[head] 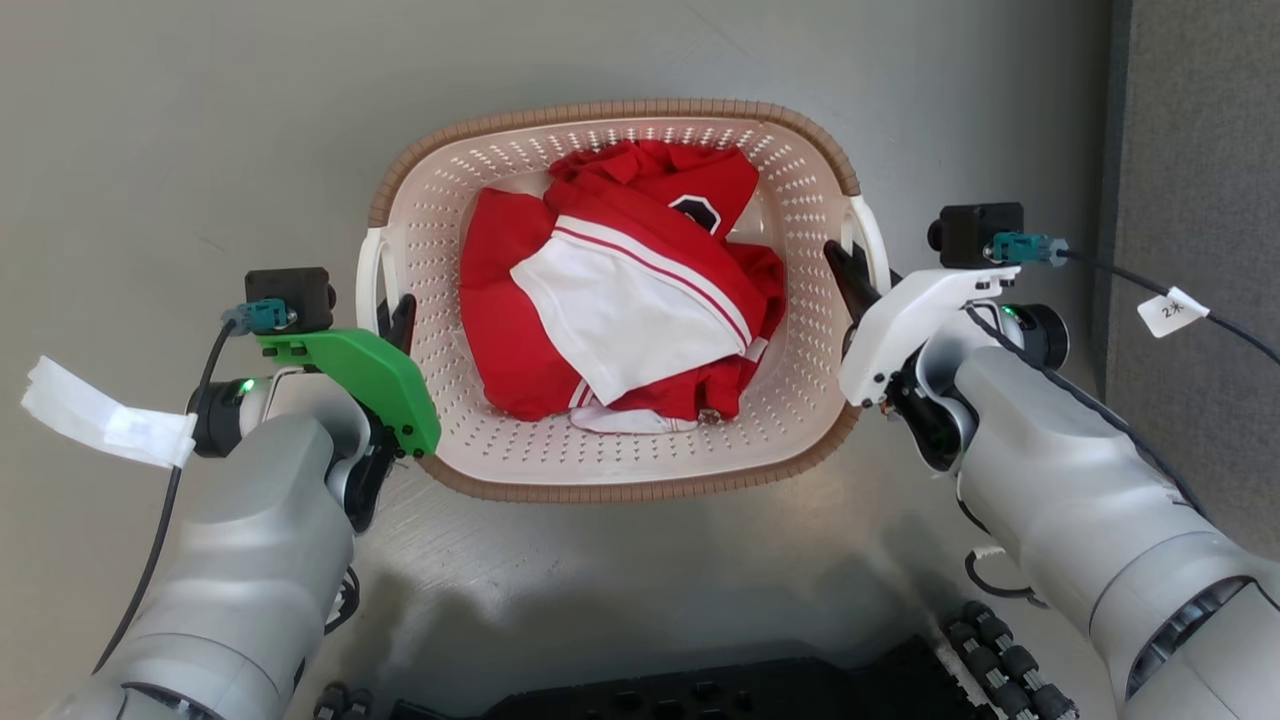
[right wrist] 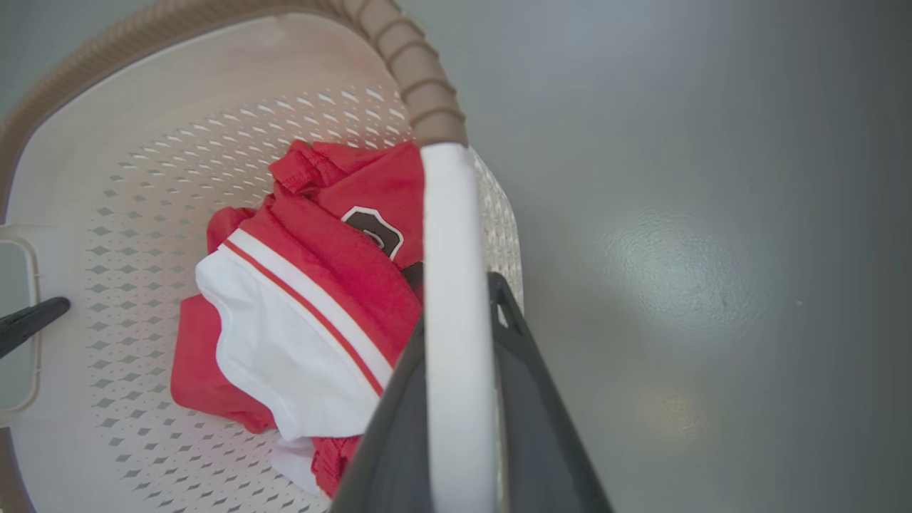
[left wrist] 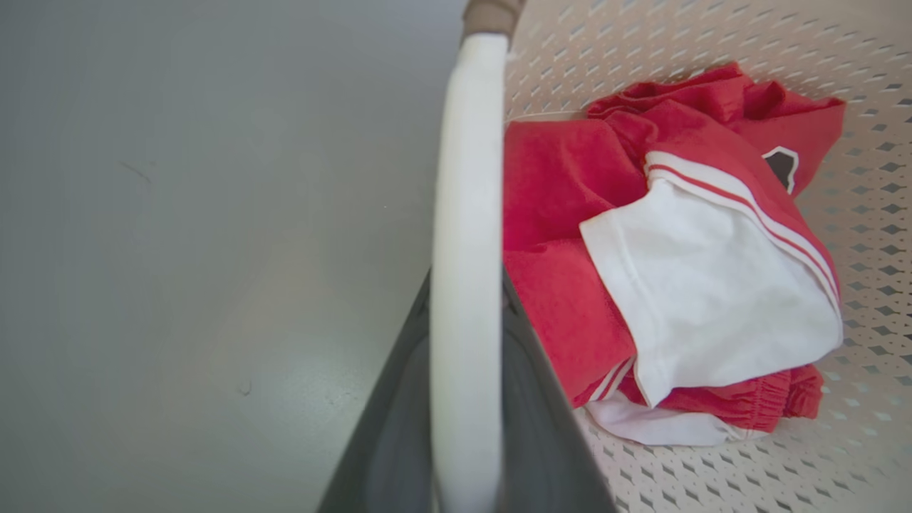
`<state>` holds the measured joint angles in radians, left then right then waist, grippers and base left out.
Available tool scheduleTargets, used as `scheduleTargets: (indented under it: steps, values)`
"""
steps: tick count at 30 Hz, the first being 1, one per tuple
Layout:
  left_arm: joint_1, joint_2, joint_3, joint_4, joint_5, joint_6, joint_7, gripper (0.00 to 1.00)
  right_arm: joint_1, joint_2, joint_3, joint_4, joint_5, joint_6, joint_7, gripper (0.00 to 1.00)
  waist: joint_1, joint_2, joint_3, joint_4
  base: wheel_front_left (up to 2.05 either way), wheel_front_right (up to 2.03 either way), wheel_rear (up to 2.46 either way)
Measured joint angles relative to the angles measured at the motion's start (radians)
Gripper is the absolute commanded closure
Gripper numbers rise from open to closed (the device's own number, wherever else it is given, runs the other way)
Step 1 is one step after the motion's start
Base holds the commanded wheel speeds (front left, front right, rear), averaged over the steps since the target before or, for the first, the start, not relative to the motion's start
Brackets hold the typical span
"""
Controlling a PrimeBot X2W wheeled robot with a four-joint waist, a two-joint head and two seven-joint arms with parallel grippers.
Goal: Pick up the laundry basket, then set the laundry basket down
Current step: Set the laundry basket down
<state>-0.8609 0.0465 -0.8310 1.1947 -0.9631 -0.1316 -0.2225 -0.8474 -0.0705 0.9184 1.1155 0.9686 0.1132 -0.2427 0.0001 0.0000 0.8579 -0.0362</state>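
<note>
The laundry basket (head: pixel 800 180), cream perforated plastic with a brown woven-look rim, sits in the middle of the head view and holds red and white clothes (head: pixel 620 290). My left gripper (head: pixel 393 318) is shut on the basket's white left handle (left wrist: pixel 467 142), one dark finger on each side of it. My right gripper (head: pixel 850 275) is shut the same way on the white right handle (right wrist: pixel 445 199). The right wrist view also shows a left finger (right wrist: pixel 32 320) poking through the far handle opening. I cannot tell whether the basket rests on the floor.
Smooth grey floor (head: pixel 200 130) surrounds the basket. A darker grey panel (head: pixel 1190 150) stands at the right. My black base (head: pixel 700 690) lies along the bottom edge. Cables with a white tag (head: pixel 1172 310) and white tape (head: pixel 100 420) hang from my wrists.
</note>
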Motion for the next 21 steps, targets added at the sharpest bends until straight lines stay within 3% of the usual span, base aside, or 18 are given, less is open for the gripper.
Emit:
scheduleTargets:
  steps: [16,17,18,19,20,21]
  values:
    - [-0.011,-0.008,-0.003,0.018,0.005,0.0,-0.017,1.0,-0.017,0.001,0.001,0.019,0.0,0.0,-0.007,1.0,-0.0001,0.0,0.008,0.006,0.0,0.0,0.0]
    - [-0.011,-0.008,-0.003,0.018,0.005,0.0,-0.017,0.74,-0.017,0.001,0.001,0.022,0.0,0.0,-0.007,0.9,-0.0001,0.0,0.009,0.006,0.0,0.0,0.0]
    - [-0.011,-0.009,-0.005,0.019,0.005,0.0,-0.017,0.09,-0.019,0.002,0.001,0.026,0.0,0.0,-0.007,0.67,-0.0001,0.0,0.009,0.006,0.0,0.0,0.0]
    - [-0.012,-0.008,-0.005,0.02,0.005,0.0,-0.017,0.0,-0.021,0.002,0.002,0.03,0.0,0.003,-0.007,0.29,-0.0001,0.0,0.009,0.006,0.0,0.0,0.0]
    - [-0.012,-0.008,-0.005,0.021,0.005,0.0,-0.017,0.0,-0.023,0.002,0.002,0.033,0.0,0.011,-0.007,0.0,-0.0001,0.0,0.008,0.007,0.0,0.0,0.0]
    - [-0.012,-0.008,-0.005,0.022,0.005,0.0,-0.017,0.0,-0.024,0.004,0.002,0.036,0.0,0.011,-0.007,0.0,-0.0001,0.0,0.008,0.007,0.0,0.0,0.0]
